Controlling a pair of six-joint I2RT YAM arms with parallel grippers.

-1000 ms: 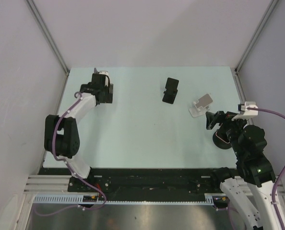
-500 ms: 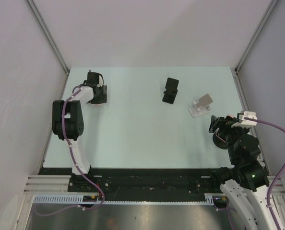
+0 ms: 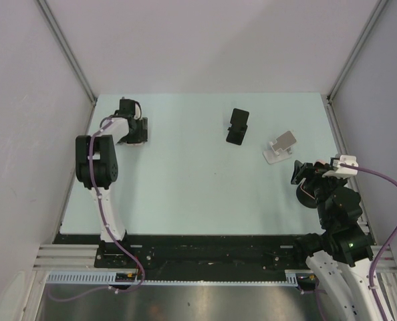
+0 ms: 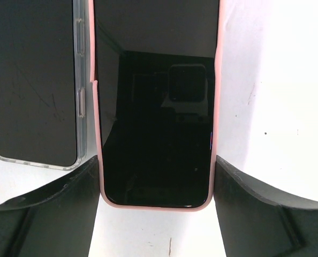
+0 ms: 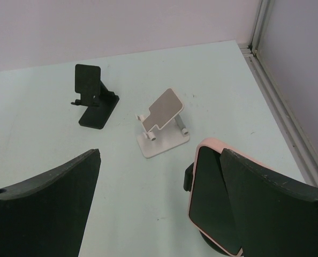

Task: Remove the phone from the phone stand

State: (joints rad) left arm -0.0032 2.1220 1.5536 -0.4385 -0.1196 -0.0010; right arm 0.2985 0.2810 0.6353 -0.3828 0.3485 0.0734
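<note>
left gripper [image 4: 157, 160] clamps pink phone [image 4: 156, 118] | clear-cased phone [image 4: 33, 80] just beside

Pink-cased phone [image 4: 156, 123], black stand [image 5: 95, 101]

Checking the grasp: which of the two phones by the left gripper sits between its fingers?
The pink-cased phone, flanked by the fingers of the left gripper; the clear-cased phone lies outside them, toward the wrist view's left.
</note>
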